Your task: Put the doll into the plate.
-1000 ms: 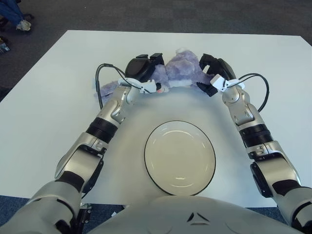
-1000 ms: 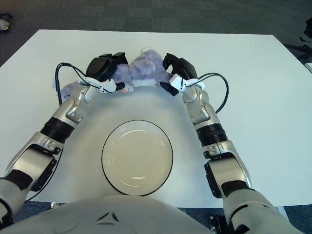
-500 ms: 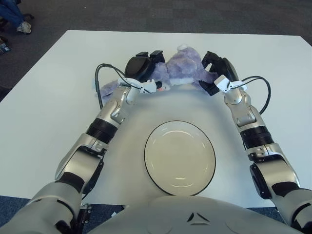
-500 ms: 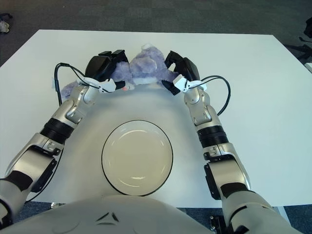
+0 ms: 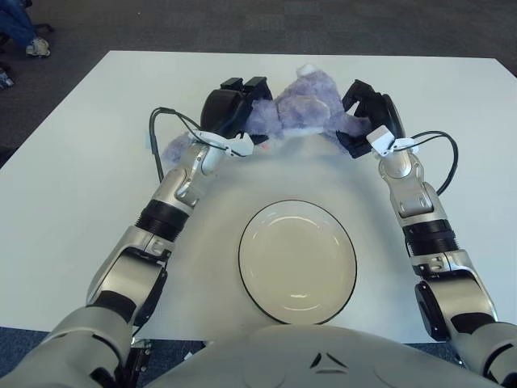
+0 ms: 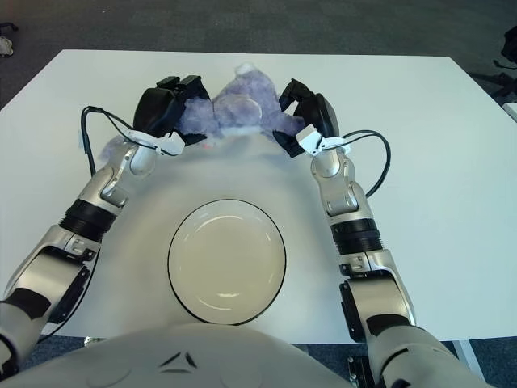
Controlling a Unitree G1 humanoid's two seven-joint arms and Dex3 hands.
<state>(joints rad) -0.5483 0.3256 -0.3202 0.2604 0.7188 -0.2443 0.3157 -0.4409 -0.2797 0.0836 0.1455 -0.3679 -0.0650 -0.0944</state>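
Note:
A fluffy lilac doll is held between my two hands above the far middle of the white table. My left hand presses against its left side and my right hand against its right side, fingers curled onto the plush. A lilac limb of the doll trails low to the left beside my left forearm. The cream plate with a dark rim sits empty at the near middle of the table, below and in front of the doll.
Black cables loop from both wrists. Dark carpet surrounds the table beyond its far edge. A person's shoe shows at the far left on the floor.
Both hands have risen with the doll squeezed between them; the doll now sits higher, and the right hand has shifted a little to the right.

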